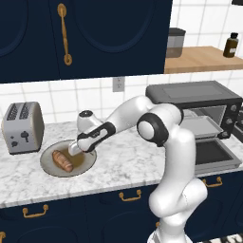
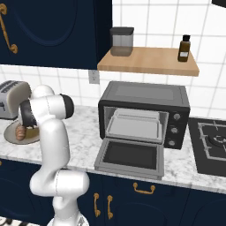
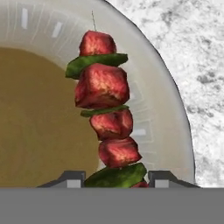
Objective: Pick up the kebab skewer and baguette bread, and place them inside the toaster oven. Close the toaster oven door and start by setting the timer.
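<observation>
White-grey marble counter (image 1: 128,163) over navy cabinets, round grey plate (image 1: 50,167) beside silver toaster (image 1: 22,127), dark toaster oven (image 2: 145,112) door (image 2: 130,156) dropped open, gripper (image 3: 114,178) fingers flanking red-and-green kebab skewer (image 3: 105,109), grip unclear.

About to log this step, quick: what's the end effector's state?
End effector: fingers on either side of the skewer; whether they grip it cannot be told.

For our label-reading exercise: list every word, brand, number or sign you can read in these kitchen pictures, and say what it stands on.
No readable text anywhere.
Toaster oven knobs: no legible markings.
Brown bottle on the shelf: pale label, no writing can be made out.
Silver toaster: dark controls, no lettering.
Plate and kebab skewer: no writing.
</observation>
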Tool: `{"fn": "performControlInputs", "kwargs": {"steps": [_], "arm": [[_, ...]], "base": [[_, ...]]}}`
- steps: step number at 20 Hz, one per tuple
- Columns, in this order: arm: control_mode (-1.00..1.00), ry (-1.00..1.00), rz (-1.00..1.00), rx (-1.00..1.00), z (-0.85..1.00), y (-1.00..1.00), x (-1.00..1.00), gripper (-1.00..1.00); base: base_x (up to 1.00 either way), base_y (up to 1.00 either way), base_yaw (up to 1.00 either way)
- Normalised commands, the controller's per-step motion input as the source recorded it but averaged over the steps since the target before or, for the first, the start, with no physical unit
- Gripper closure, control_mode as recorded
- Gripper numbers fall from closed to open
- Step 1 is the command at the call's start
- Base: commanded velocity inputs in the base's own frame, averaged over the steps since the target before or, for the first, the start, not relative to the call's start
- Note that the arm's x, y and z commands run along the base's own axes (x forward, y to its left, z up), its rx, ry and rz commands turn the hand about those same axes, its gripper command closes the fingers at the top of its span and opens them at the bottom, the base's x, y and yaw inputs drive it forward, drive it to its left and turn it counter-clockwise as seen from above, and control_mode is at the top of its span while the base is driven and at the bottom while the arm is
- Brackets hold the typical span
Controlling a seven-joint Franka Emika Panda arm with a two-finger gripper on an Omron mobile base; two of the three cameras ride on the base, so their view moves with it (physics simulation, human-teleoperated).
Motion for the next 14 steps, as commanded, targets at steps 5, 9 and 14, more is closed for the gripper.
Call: {"fn": "performControlInputs", "kwargs": {"steps": [5,9,14], "arm": [[-1.00,0.00,0.00,0.00,0.24,-0.17,-0.24,1.00],[-1.00,-0.03,0.00,0.00,0.59,-0.65,-0.75,1.00],[-1.00,-0.03,0.00,0.01,0.63,-0.91,-0.70,1.00]], "base": [[0.00,0.00,0.00],[0.00,0.00,0.00],[0.00,0.00,0.00]]}}
